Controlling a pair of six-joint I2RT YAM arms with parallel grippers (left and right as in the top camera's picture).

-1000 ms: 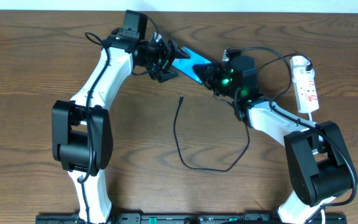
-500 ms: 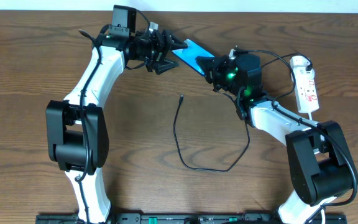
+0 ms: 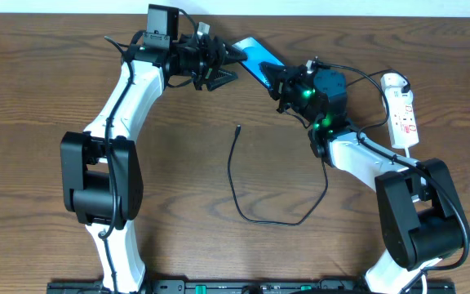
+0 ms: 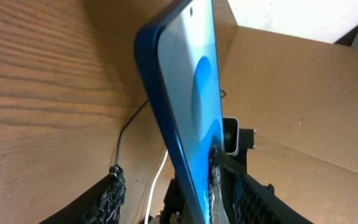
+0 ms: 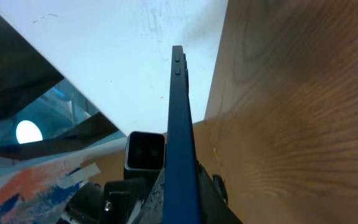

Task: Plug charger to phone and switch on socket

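The phone (image 3: 254,57), blue with a lighter blue circle, is held off the table at the back, between both grippers. My right gripper (image 3: 281,80) is shut on its right end; the right wrist view shows the phone (image 5: 179,118) edge-on between the jaws (image 5: 183,190). My left gripper (image 3: 228,65) is open around its left end. In the left wrist view the phone (image 4: 188,93) rests against the right finger, while the left finger stands apart (image 4: 166,186). The charger cable (image 3: 233,184) lies looped on the table, its plug tip (image 3: 237,128) free. The white socket (image 3: 401,110) lies at the far right.
The black cable runs from the loop up under my right arm (image 3: 357,151) towards the socket. The table's back edge (image 3: 341,15) is just behind the phone. My left arm (image 3: 129,98) stretches along the left side.
The phone has moved back and to the right in my right gripper. My left arm has swung towards the back edge and its gripper stays at the phone's left end.
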